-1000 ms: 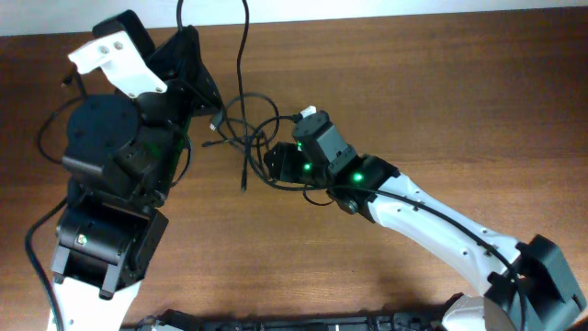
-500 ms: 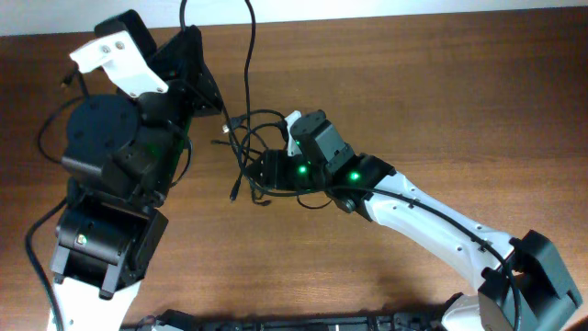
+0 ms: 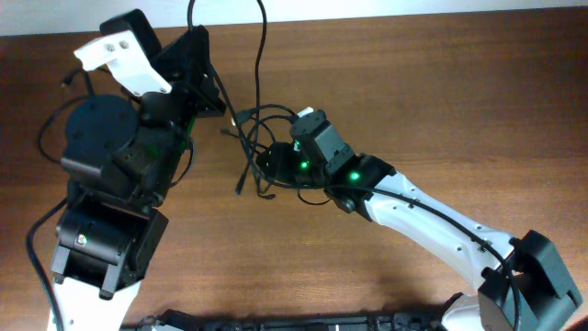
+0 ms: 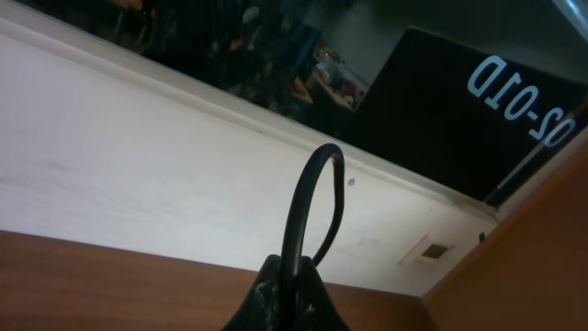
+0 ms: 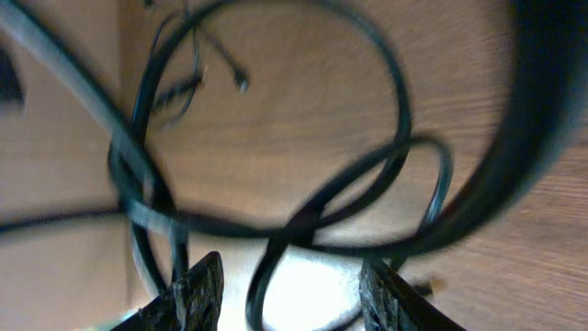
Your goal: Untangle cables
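Separation step in hand: L gripper (image 4: 287, 279) clenched on 1 strand of cables (image 3: 260, 147), tangle hanging mid-scene at R gripper (image 5: 292, 280), released w/ loops between fingers, so next prob. needs pinching 1 loop & pulling apart.

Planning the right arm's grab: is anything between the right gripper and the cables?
Nothing visible. The open right gripper hangs just at the cables; their loops hang in the air at its fingers, above the table.
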